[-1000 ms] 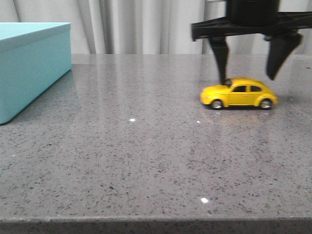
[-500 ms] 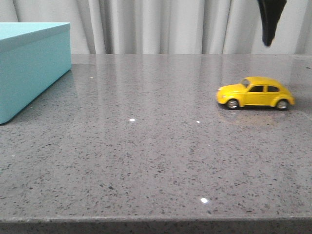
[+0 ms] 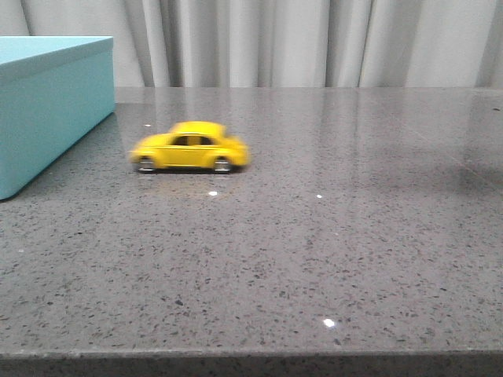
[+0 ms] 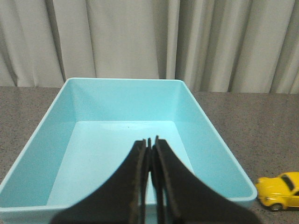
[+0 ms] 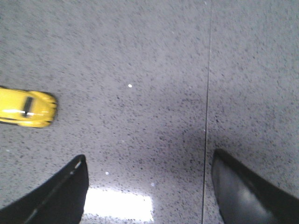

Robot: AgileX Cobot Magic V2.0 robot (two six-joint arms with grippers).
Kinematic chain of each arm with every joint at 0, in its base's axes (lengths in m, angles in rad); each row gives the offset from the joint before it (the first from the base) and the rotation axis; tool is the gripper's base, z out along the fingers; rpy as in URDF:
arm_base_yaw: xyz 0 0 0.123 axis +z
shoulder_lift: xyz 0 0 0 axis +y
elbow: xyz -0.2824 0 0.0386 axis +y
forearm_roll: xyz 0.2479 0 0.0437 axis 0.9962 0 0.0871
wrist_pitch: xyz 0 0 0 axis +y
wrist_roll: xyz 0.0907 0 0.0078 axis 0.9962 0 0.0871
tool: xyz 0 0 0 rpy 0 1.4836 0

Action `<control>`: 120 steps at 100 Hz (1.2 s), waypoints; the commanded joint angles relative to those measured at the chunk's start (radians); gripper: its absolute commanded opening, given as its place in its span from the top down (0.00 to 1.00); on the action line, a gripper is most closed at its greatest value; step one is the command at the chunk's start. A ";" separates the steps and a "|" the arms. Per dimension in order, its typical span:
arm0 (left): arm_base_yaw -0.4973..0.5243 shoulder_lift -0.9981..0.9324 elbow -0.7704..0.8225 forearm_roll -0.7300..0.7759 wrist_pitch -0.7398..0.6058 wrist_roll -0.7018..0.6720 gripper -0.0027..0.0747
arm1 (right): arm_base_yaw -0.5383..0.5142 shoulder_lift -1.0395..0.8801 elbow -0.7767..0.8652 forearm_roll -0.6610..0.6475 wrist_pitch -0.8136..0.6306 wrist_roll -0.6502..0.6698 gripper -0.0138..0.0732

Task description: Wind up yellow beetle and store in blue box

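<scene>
The yellow beetle [image 3: 189, 147] stands on its wheels on the grey table, blurred, a short way right of the blue box [image 3: 49, 102] at the far left. It also shows in the left wrist view [image 4: 280, 191] beside the box's near corner and in the right wrist view [image 5: 26, 108]. The blue box [image 4: 93, 135] is open and empty inside. My left gripper [image 4: 150, 140] is shut and empty, above the box. My right gripper [image 5: 148, 161] is open and empty, high above bare table, away from the car. Neither gripper shows in the front view.
The grey speckled table [image 3: 314, 251] runs to a front edge at the bottom of the front view. A pale curtain [image 3: 299, 39] hangs behind it. A thin seam [image 5: 207, 93] crosses the tabletop in the right wrist view.
The right gripper moved away from the beetle, rose and left the front view. The car first shifted right, then ran left across the table to near the blue box.
</scene>
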 commanded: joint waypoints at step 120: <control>-0.350 0.966 -0.953 -0.001 0.648 0.642 0.19 | 0.001 -0.479 0.351 0.009 -0.332 -0.010 0.21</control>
